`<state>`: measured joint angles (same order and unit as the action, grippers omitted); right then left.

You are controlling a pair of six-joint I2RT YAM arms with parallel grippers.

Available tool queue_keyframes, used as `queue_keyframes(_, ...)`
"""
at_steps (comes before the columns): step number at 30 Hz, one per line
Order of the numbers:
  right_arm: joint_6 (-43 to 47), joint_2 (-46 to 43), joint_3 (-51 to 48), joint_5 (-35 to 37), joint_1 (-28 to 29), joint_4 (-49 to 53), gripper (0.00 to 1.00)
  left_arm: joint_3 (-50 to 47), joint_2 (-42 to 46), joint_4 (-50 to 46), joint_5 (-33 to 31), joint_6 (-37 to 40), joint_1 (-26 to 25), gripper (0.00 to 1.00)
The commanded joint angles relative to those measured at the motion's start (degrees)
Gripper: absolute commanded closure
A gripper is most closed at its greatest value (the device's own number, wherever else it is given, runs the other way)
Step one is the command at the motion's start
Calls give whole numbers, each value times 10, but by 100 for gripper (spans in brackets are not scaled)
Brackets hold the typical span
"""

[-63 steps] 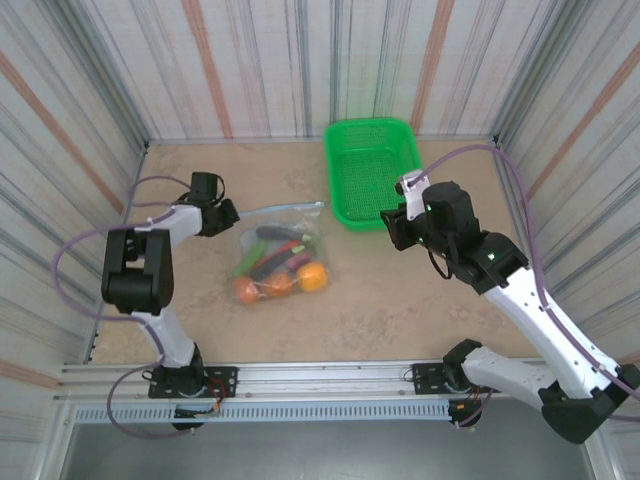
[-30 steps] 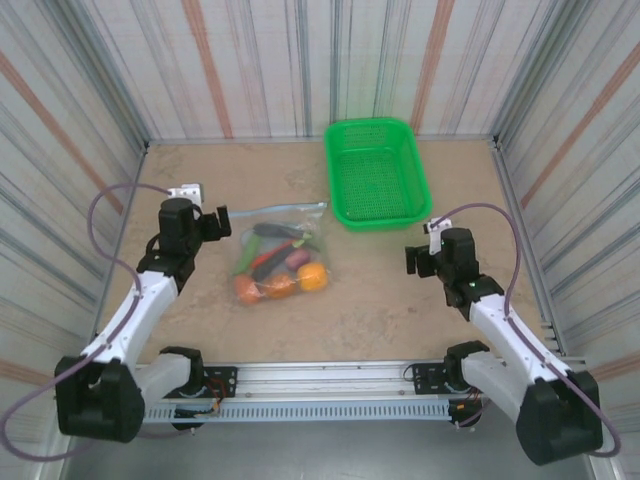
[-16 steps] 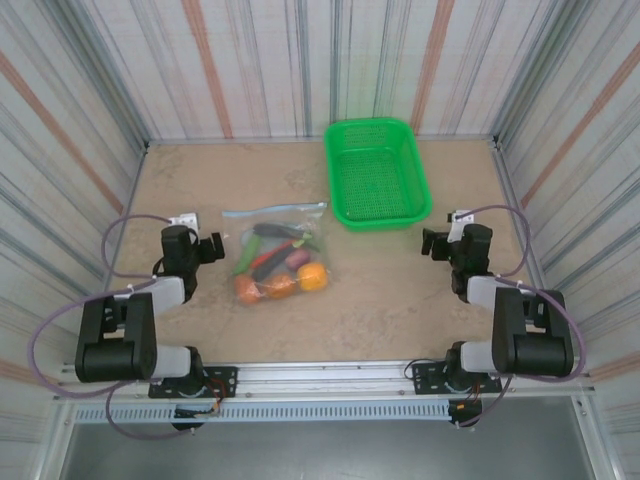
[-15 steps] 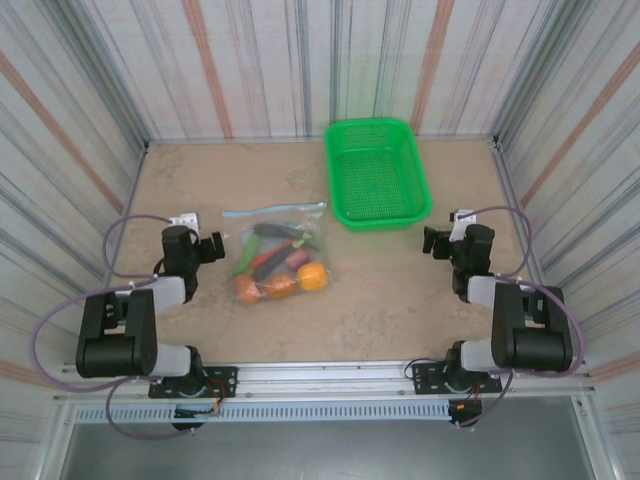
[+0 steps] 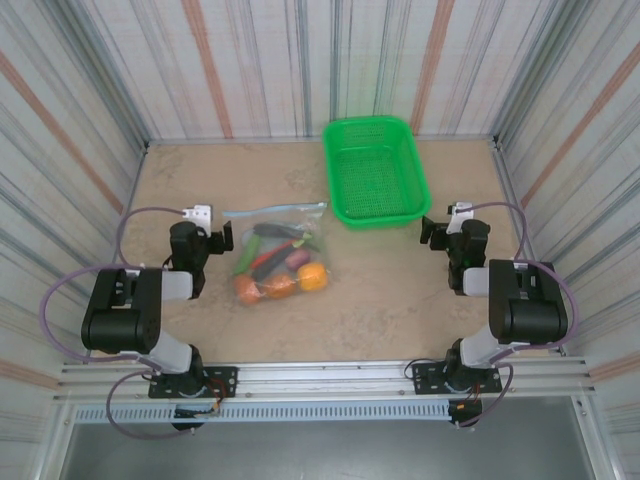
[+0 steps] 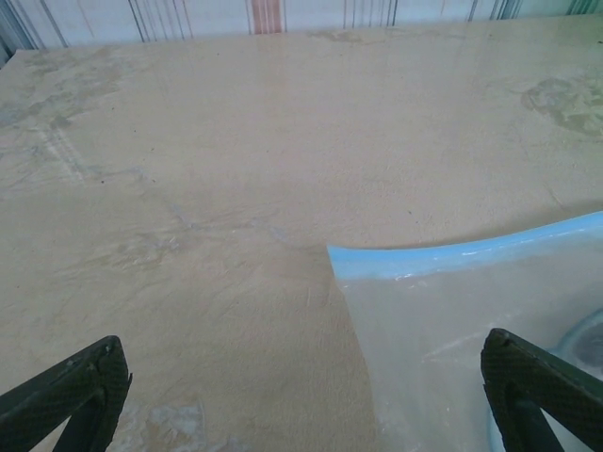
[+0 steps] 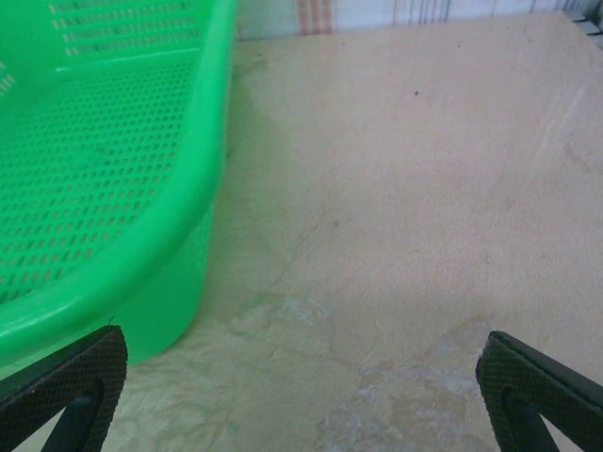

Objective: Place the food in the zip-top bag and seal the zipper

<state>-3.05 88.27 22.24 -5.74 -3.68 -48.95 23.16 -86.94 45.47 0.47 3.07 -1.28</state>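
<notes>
Left gripper [image 5: 224, 238], right gripper [image 5: 428, 231] pulled back; zip-top bag [image 5: 262, 216] unmoved.

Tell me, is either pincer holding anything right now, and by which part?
Nothing is held. The left pincer is open by the zip-top bag corner; the right pincer is open beside the green basket.

Bright, even light; soft shadows; sharp

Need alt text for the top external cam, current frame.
A clear zip-top bag holding the colourful toy food lies on the table, its blue zipper along the far edge. Both arms are folded low, the left gripper open just left of the bag, the right gripper open beside an empty green basket.
</notes>
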Motion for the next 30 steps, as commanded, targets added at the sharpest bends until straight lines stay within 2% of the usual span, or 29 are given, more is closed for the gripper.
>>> queue_keyframes(1,-14,4,4,44,9,11,1,8,4,-12,13,12,0,1)
queue_keyframes(6,-16,2,4,40,7,14,1,2,6,-2,-2,13,-6,1)
queue_keyframes(9,-15,3,5,43,8,16,1,-7,6,16,-85,-11,-15,1)
queue_keyframes(17,-17,2,6,37,4,17,1,-4,5,11,-75,-14,-8,1)
queue_keyframes(23,-17,2,5,37,4,17,1,-19,6,42,-111,9,-37,1)
queue_keyframes(25,-18,2,5,36,4,17,1,-23,6,49,-60,30,-36,1)
queue_keyframes(27,-17,2,6,36,4,17,1,7,6,-10,39,18,5,1)
queue_keyframes(29,-17,2,5,36,4,16,1,1,7,-1,55,-6,26,1)
queue_keyframes(30,-17,2,5,35,4,17,1,2,7,-1,33,-7,20,1)
